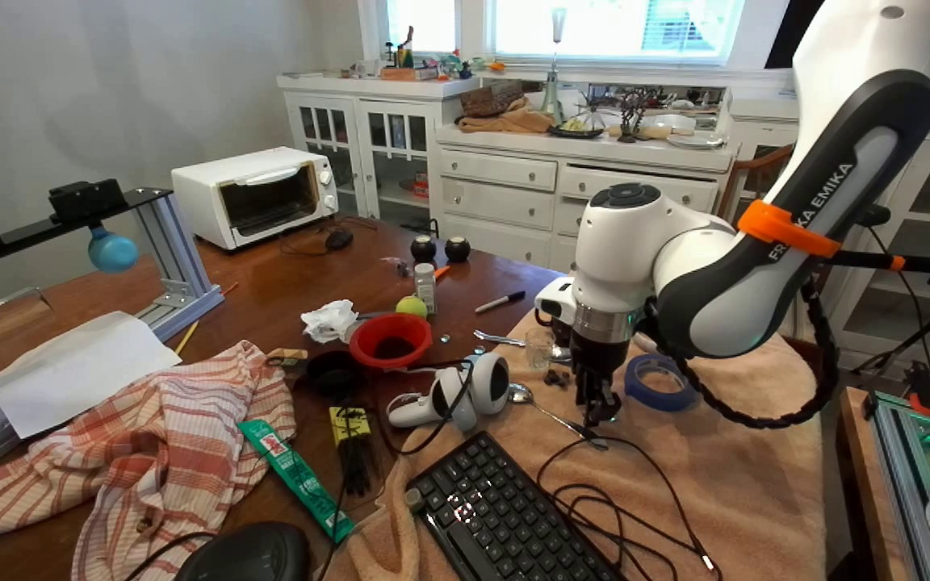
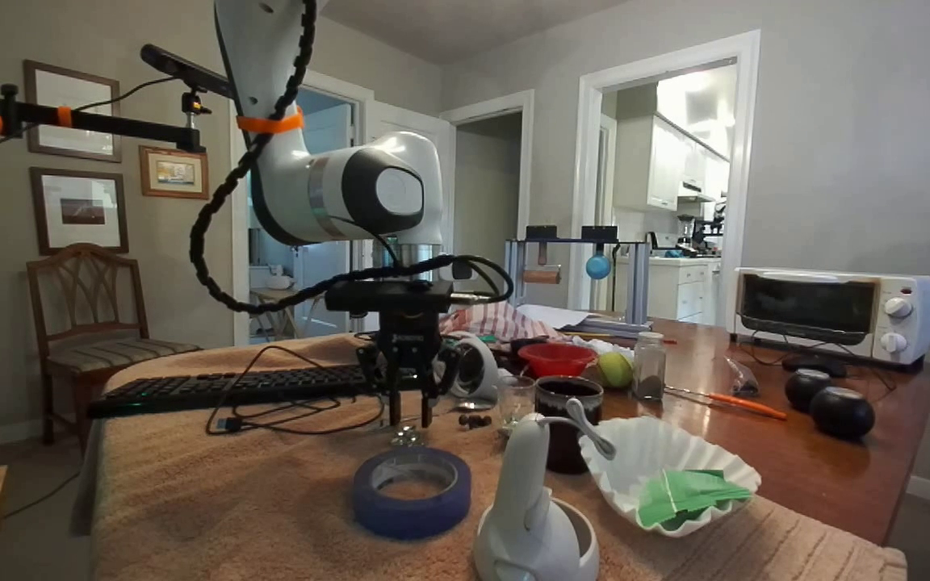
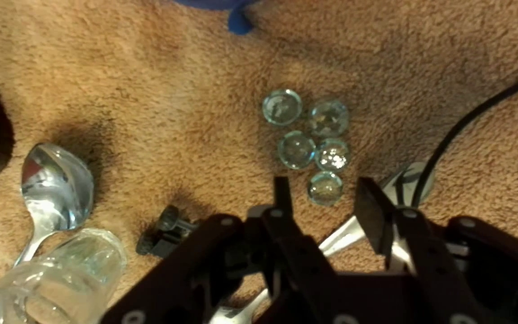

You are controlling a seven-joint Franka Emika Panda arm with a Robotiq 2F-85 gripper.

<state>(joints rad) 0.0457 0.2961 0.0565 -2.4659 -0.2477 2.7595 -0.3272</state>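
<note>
My gripper (image 3: 324, 183) is open and points down over the tan towel (image 2: 271, 484); it also shows in both exterior views (image 1: 596, 415) (image 2: 410, 420). Its fingertips are either side of the nearest of several clear glass beads (image 3: 296, 150), clustered on the towel (image 2: 408, 436). Nothing is held. A spoon (image 3: 344, 236) lies under the gripper, partly hidden by the fingers. A small dark wheeled piece (image 3: 167, 231) lies left of the fingers. A clear drinking glass (image 3: 106, 254) and another spoon (image 3: 56, 184) are further left. A blue tape roll (image 2: 411, 516) is near the beads.
A black cable (image 3: 457, 128) crosses beside the gripper. A black keyboard (image 1: 505, 508) and a white controller (image 1: 453, 395) lie nearby. A dark mug (image 2: 568, 436), a white fluted bowl (image 2: 667, 440) with a green packet (image 2: 691, 494), and another white controller (image 2: 525, 516) stand near the tape.
</note>
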